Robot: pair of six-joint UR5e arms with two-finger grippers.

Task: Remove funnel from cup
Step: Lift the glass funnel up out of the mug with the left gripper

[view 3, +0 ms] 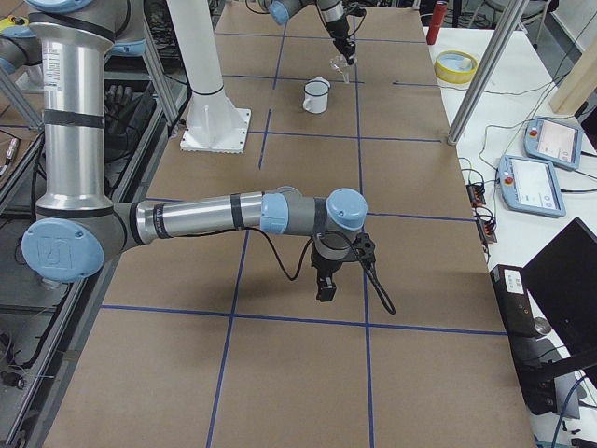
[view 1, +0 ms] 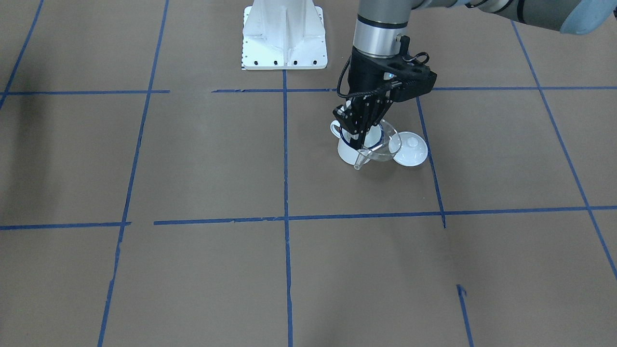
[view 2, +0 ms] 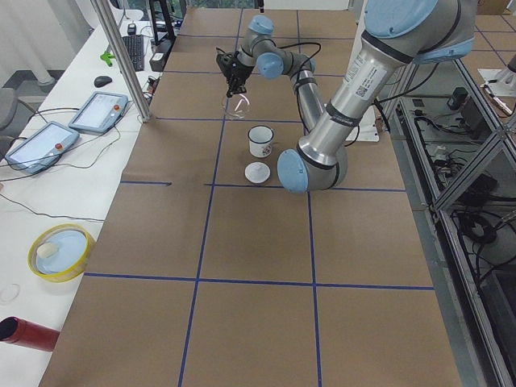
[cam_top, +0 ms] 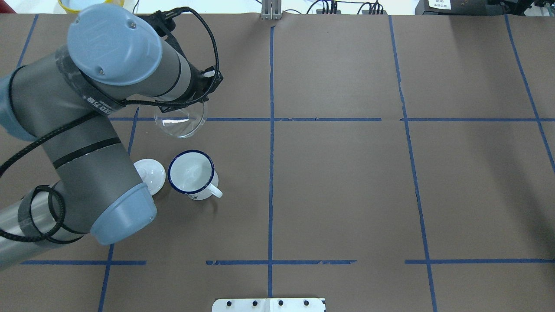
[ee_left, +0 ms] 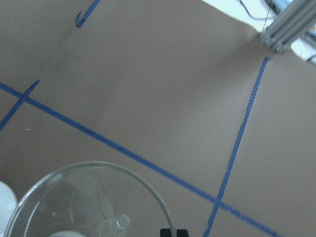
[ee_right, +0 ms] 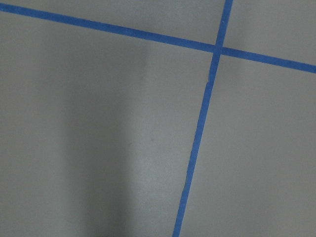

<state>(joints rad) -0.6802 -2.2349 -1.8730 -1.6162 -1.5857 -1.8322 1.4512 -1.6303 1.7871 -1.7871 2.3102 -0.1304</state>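
The clear funnel hangs tilted in the air, pinched by its rim in my left gripper, which is shut on it. The funnel is out of the cup and sits beyond it in the overhead view. Its spout points down and sideways in the front view, and its rim fills the lower left of the left wrist view. The cup, a white mug with a dark blue rim, stands upright and empty on the table. My right gripper hovers over bare table far away; I cannot tell whether it is open or shut.
A round white knobbed lid lies on the table touching or just beside the cup. The white robot base plate stands behind. Blue tape lines cross the brown table. A yellow bowl sits on the side bench.
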